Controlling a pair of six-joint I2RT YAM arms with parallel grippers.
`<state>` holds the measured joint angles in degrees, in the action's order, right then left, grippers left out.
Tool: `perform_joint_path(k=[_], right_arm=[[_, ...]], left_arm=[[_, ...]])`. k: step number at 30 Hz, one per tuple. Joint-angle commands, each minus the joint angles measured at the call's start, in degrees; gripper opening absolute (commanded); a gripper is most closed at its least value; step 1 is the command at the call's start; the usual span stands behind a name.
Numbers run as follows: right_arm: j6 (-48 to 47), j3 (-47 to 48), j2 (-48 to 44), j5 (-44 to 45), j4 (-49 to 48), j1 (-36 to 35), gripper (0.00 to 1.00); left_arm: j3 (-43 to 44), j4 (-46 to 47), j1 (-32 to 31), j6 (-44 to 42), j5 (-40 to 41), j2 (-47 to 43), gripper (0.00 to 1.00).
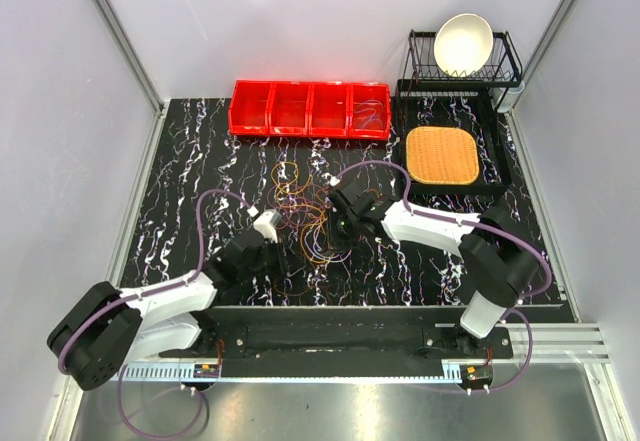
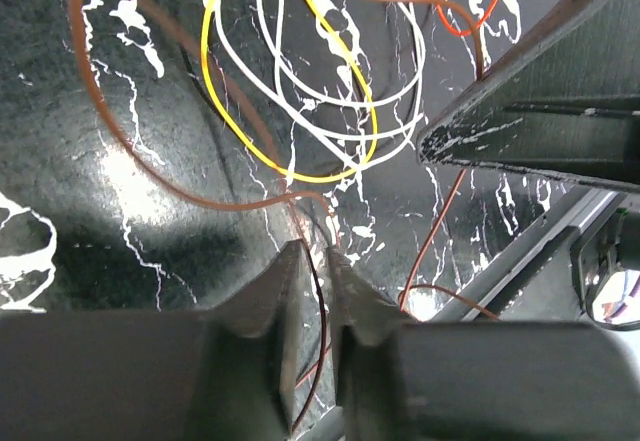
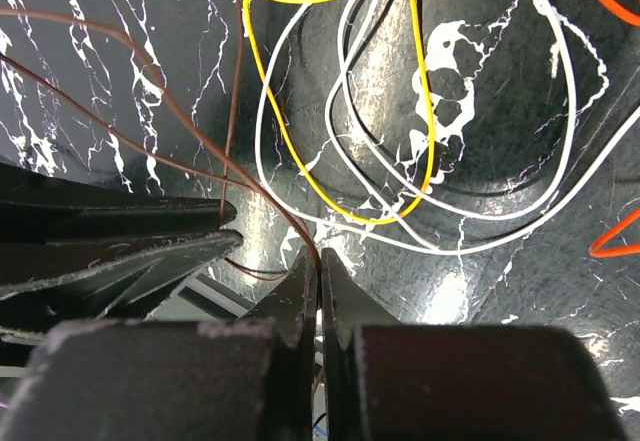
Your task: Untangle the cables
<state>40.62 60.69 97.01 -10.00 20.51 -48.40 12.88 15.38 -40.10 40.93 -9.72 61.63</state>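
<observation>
The cables (image 1: pixel 300 201) lie in a loose tangle of orange, yellow, brown and white loops in the middle of the black marbled table. My left gripper (image 1: pixel 300 243) reaches in from the lower left. In its wrist view the left gripper (image 2: pixel 313 251) has its jaws slightly apart, and a thin brown cable (image 2: pixel 323 331) runs loosely through the gap. A yellow loop (image 2: pixel 320 177) and white loops (image 2: pixel 400 91) lie just beyond. My right gripper (image 1: pixel 328 236) comes in from the right, close to the left one. The right gripper (image 3: pixel 318 254) is shut on a brown cable (image 3: pixel 280 211) at its tips.
A row of red bins (image 1: pixel 310 109) stands at the back, with a few thin wires in the rightmost one. At the back right a black rack holds a white bowl (image 1: pixel 463 43), and a woven orange mat (image 1: pixel 442 154) lies in front of it.
</observation>
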Motion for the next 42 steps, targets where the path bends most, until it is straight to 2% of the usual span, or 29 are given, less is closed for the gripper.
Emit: perform_joint_path(k=[1, 5, 12, 18, 22, 27, 31, 34, 42], right_arm=[[0.1, 0.3, 0.7, 1.2, -2.1, -0.6, 0.0], [-0.1, -0.5, 0.8, 1.2, -2.6, -0.6, 0.0], [0.4, -2.1, 1.2, -2.2, -5.7, -0.6, 0.0], [0.8, -0.7, 2.2, -2.5, -6.9, -0.6, 0.0], [0.8, 1.4, 3.3, -2.6, -6.9, -0.6, 0.0], [0.6, 4.2, 5.0, -2.3, -6.9, -0.8, 0.0], [0.8, 4.6, 5.7, -2.7, -6.8, -1.4, 0.0], [1.3, 4.8, 6.1, -2.0, -6.8, -2.3, 0.0], [4.9, 6.2, 9.2, -0.1, -6.5, -3.8, 0.0]], left_arm=[[-1.4, 8.8, -0.2, 0.4, -0.6, 0.3, 0.29], [-2.0, 8.8, -0.1, 0.0, 0.1, -0.9, 0.36], [-2.0, 9.1, -0.1, -0.1, 1.5, 0.3, 0.38], [-2.1, 13.0, -0.1, 0.0, -0.8, 4.7, 0.38], [-1.0, 13.7, -0.2, -1.2, -3.0, 6.7, 0.47], [0.6, 8.8, -0.2, -2.3, -2.0, 4.3, 0.6], [2.9, -2.0, -0.2, -3.4, 2.0, -1.4, 0.67], [5.3, -7.7, -0.1, -4.4, 4.5, -3.7, 0.68], [5.1, -14.0, -0.2, -5.8, 5.9, -4.1, 0.68]])
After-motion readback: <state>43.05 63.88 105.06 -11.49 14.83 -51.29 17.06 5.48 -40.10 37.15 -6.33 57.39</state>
